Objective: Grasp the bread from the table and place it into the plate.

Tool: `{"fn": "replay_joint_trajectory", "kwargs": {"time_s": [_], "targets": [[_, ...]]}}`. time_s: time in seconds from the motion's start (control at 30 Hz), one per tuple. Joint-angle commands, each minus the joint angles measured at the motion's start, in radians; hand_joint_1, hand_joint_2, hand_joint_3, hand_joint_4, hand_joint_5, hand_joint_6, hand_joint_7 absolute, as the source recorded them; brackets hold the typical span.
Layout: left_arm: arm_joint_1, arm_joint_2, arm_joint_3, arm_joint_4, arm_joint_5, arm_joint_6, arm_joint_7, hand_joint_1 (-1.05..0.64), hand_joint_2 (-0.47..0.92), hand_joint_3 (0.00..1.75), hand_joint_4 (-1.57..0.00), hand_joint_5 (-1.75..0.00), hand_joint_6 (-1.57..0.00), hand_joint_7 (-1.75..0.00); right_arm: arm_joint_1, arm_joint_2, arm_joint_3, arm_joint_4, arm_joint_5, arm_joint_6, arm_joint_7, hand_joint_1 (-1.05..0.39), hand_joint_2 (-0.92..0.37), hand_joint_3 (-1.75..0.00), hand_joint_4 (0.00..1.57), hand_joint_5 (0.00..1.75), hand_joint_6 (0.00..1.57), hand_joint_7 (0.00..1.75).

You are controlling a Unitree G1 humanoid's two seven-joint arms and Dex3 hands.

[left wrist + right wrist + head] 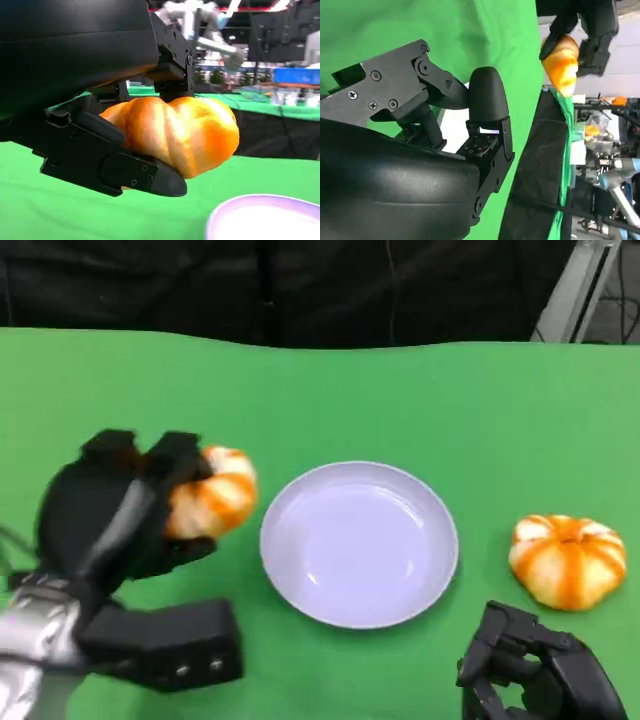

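My left hand point(120, 505) grips an orange-and-white striped bread point(212, 492) and holds it lifted, just left of the white plate point(360, 545). In the left wrist view the bread point(185, 132) sits between the black fingers point(130, 175), with the plate's rim point(270, 220) below it. A second, like bread point(567, 560) lies on the green table to the right of the plate. My right hand point(535, 670) sits low at the front right, fingers curled in with nothing in them. From the right wrist view my right hand point(420, 130) fronts the far-off held bread point(561, 65).
The green tablecloth point(400, 400) ends at a dark backdrop behind. Open green surface lies behind the plate and in front of it. A metal stand point(580, 285) rises at the back right corner.
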Motion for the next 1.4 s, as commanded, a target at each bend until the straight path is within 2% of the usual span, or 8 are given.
{"fn": "replay_joint_trajectory", "kwargs": {"time_s": [0.03, 0.7, 1.0, 1.03, 1.13, 1.2, 1.3, 1.4], "targets": [[-0.103, -0.045, -0.053, 0.075, 0.012, -0.025, -0.014, -0.13, 0.88, 0.26, -0.63, -1.75, -0.55, -1.75, 0.012, -0.007, -0.003, -0.019, 0.003, 0.009, -0.008, -0.14, -0.66, -1.02, 0.77, 1.75, 0.72, 1.51], [-0.376, -0.322, -0.235, 0.573, 0.014, -0.054, 0.071, -0.05, 0.86, 0.2, -0.63, -1.75, -0.51, -1.75, 0.027, -0.003, 0.014, -0.032, -0.019, -0.005, -0.034, -0.15, -0.66, -1.04, 0.77, 1.75, 0.72, 1.52], [-0.416, -0.338, -0.269, 0.753, -0.016, -0.16, 0.109, -0.03, 0.92, 0.11, -0.54, -1.75, -0.57, -1.61, 0.042, 0.003, 0.027, -0.058, -0.038, 0.006, -0.049, -0.14, -0.66, -1.03, 0.76, 1.75, 0.71, 1.53], [-0.418, -0.339, -0.269, 0.766, -0.024, -0.17, 0.097, -0.06, 0.92, 0.19, -0.64, -1.36, -0.73, -1.13, 0.043, 0.003, 0.028, -0.059, -0.037, 0.008, -0.05, -0.14, -0.66, -1.03, 0.76, 1.75, 0.72, 1.53], [-0.418, -0.33, -0.276, 0.776, -0.036, -0.183, 0.044, -0.23, 0.92, 0.28, -0.78, -0.49, -0.93, -0.26, 0.044, 0.002, 0.028, -0.062, -0.037, 0.011, -0.053, -0.14, -0.66, -1.03, 0.76, 1.75, 0.71, 1.53], [-0.416, -0.322, -0.282, 0.77, -0.034, -0.181, 0.022, -0.41, 0.92, 0.34, -0.7, -0.17, -0.85, -0.06, 0.046, 0.001, 0.029, -0.066, -0.04, 0.015, -0.056, -0.14, -0.66, -1.03, 0.76, 1.75, 0.71, 1.53], [-0.409, -0.29, -0.289, 0.764, -0.037, -0.213, -0.014, -0.78, 0.92, 0.51, -0.23, -0.02, -0.52, -0.01, 0.041, 0.001, 0.028, -0.055, -0.03, 0.007, -0.049, -0.14, -0.66, -1.03, 0.76, 1.75, 0.71, 1.53], [-0.407, -0.283, -0.291, 0.761, -0.04, -0.218, -0.028, -0.88, 0.92, 0.58, -0.09, 0.0, -0.42, 0.0, 0.039, 0.001, 0.028, -0.052, -0.027, 0.005, -0.047, -0.15, -0.66, -1.04, 0.76, 1.75, 0.71, 1.53]]}}
